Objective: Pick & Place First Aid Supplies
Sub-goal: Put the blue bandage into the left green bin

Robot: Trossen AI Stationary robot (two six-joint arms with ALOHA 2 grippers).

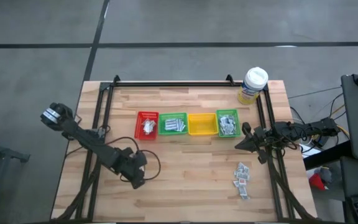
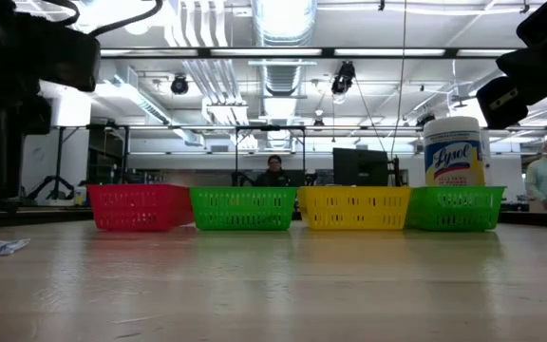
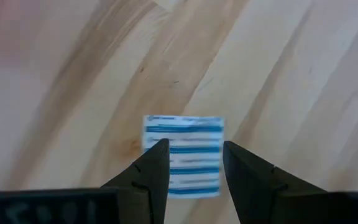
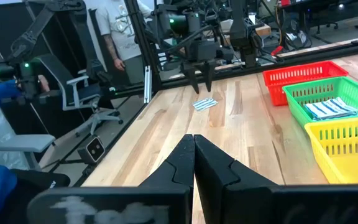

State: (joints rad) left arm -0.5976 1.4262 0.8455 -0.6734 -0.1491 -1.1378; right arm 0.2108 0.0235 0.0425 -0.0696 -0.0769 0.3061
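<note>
The left gripper [image 3: 194, 168] hung over the near-left part of the table [image 1: 185, 168], jaws apart w/ nothing held — a white-blue sachet [image 3: 183, 155] lay flat on the wood right below, framed between the fingers. Looked like the pickup step. Best approach, I'd say: drop straight down, straddle the sachet across its short side, press lightly so a finger edge gets under the flat wrap, then close. Green bin [image 1: 173, 124] already held similar blue-striped packs — prob. the target. The right gripper [image 4: 194, 155] waited shut near the right-hand green bin [image 1: 228, 123], empty.
</note>
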